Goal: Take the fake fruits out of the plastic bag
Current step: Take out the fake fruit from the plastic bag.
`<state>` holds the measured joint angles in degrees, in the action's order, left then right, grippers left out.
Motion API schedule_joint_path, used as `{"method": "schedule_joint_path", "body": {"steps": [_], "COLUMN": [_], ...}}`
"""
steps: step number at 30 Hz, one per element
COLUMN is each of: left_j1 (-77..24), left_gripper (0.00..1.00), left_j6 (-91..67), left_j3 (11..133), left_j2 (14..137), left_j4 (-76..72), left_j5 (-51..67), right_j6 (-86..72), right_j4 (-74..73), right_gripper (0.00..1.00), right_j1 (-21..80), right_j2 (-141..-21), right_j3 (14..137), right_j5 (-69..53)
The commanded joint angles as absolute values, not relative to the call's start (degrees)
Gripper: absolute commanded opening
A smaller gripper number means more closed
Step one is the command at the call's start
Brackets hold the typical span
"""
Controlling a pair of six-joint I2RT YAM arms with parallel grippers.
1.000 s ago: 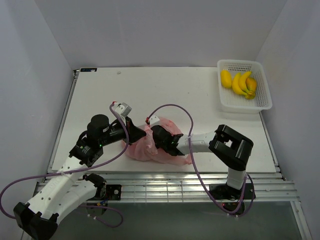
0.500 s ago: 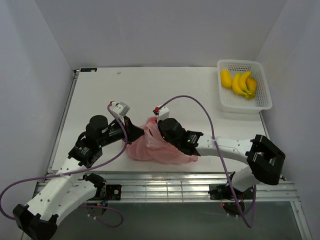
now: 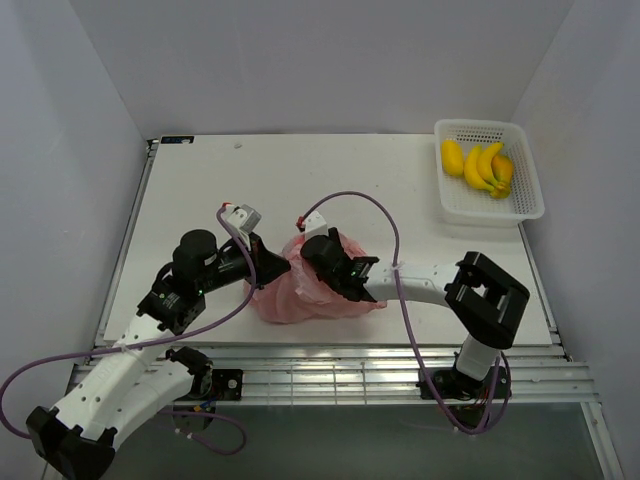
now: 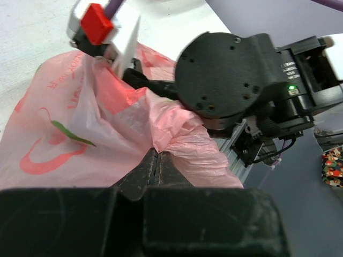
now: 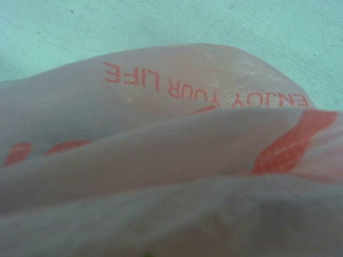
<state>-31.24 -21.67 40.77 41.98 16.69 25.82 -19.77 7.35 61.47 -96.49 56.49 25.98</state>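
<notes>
Since half a second ago the right arm [image 3: 440,282] has folded its elbow back in toward the plastic bag [image 3: 300,298], and its wrist has slid a little further over the bag's top. The left arm [image 3: 160,300] has scarcely shifted.

The bag lies slumped on the white table [image 3: 350,180], between the two wrists. At the bag's left side the left gripper [image 4: 158,159] has its fingers pressed together on a fold of film, pinching that edge. The right gripper [image 3: 318,258] sits at the bag's upper right. Its own camera shows mostly pink film with red lettering, so I cannot tell whether its fingers are spread or closed. It is probably pushed against the bag's mouth.

The step in hand, as I judge it, is opening the bag and reaching in. No fruit shows through the film or in either grip. The next move calls for the left to hold its edge lifted and taut while the right finds the opening rather than the outer skin, then closes on something firm.

The bag is thin, crinkly and translucent, with soft folds that will drag along with whatever snags them. Well beyond the bag, to its far right, a white perforated basket [image 3: 520,205] holds a glossy yellow banana bunch [image 3: 487,165].
</notes>
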Motion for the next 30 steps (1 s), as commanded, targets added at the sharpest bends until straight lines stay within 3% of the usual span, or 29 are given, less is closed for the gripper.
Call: {"method": "schedule_joint_path", "body": {"steps": [1,9,13,14,18,21,30], "left_j1": [-31.5,-31.5,-31.4,-31.5,-31.5,-31.5,-31.5], "left_gripper": [0.0,0.0,0.0,0.0,0.0,0.0,0.0], "left_j6": [-21.4,-21.8,-21.8,-21.8,-22.1,-23.5,-30.2], "left_j3": [40.9,40.5,40.4,40.4,40.6,40.3,37.1], "left_j2": [41.7,43.5,43.5,43.2,42.9,42.7,40.0], "left_j4": [15.8,14.9,15.3,15.5,16.2,16.6,13.5], "left_j5": [28.6,30.6,30.0,29.1,26.3,22.7,16.3], "right_j6": [-19.8,-12.3,-11.8,-11.9,-13.0,-13.9,-17.8], "right_j4": [8.0,21.9,21.8,21.8,21.4,18.4,2.9], "right_gripper": [0.98,0.92,1.0,0.95,0.46,0.38,0.32], "right_j1": [59.9,59.0,58.9,58.9,58.9,58.9,58.9], "right_j2": [-99.8,-108.2,-112.5,-112.7,-109.1,-100.2,-76.6], "right_j3": [61.5,62.0,64.6,64.8,62.2,59.8,47.3], "right_j5": [30.2,23.0,23.1,23.2,24.9,24.9,15.6]}}
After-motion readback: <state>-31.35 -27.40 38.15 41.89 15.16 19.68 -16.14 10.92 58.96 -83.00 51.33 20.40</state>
